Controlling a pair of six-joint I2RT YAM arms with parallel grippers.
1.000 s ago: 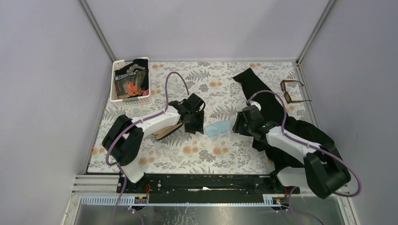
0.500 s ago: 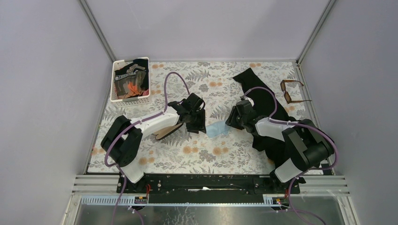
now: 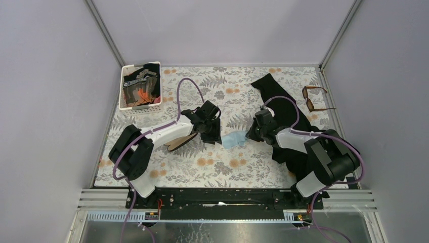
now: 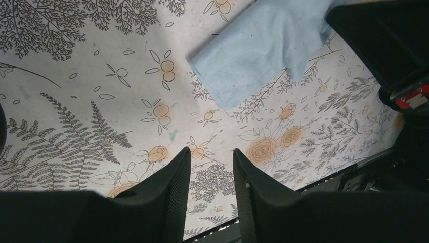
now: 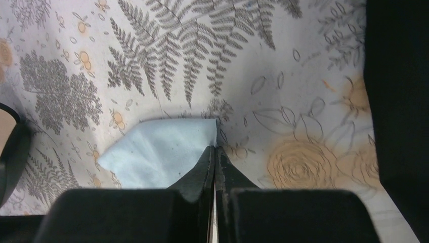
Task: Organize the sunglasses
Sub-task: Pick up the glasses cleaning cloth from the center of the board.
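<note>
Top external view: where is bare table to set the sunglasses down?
Free: far middle, between white basket and black fabric; near strip before the blue cloth. Crowded: centre, where left gripper and right gripper flank that cloth.

Table cover point(image 3: 227, 167): matt, smooth, floral print; cloth or paper, can't tell. Blue cloth point(image 5: 152, 149): soft, matt, fine weave. Right gripper point(image 5: 215, 150): matt black plastic, slightly grainy. Basket point(image 3: 141, 107), far left: white plastic lattice. Sunglasses point(image 3: 309, 104), far right: amber see-through plastic frame. Black fabric point(image 3: 275, 91), right: matt cloth. Near rail point(image 3: 101, 198): bare ribbed metal.
</note>
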